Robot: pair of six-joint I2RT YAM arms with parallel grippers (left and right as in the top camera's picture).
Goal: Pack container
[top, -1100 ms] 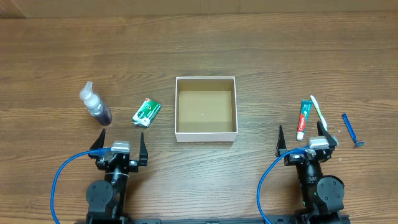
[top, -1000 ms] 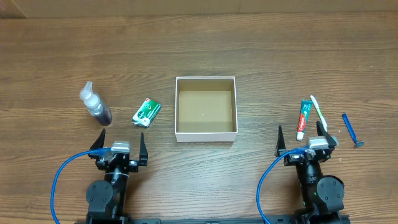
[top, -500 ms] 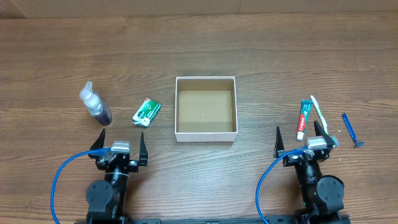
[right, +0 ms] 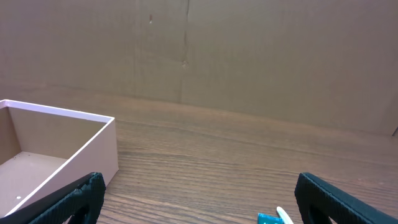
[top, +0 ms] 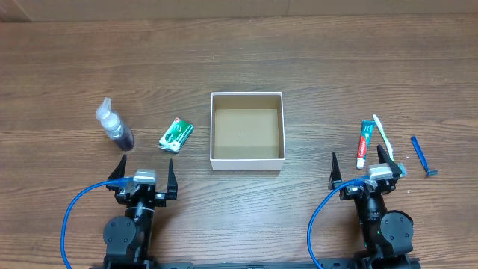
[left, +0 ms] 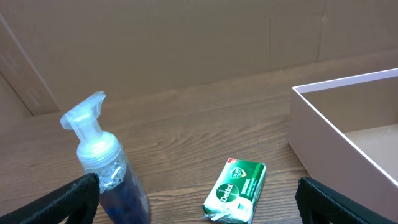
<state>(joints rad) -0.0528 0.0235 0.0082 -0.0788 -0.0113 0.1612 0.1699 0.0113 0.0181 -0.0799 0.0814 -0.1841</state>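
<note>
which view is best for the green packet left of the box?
Left wrist: the green packet lies close and large, its white print visible. Overhead shows it whole but small, between the pump bottle and the container. Right wrist doesn't show it.

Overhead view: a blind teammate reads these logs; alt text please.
An empty square white cardboard box with a brown inside sits on a wooden table. Left of it are a clear pump bottle and green soap packet; right, a toothpaste tube, white toothbrush and blue razor. The left gripper and right gripper are open.
</note>
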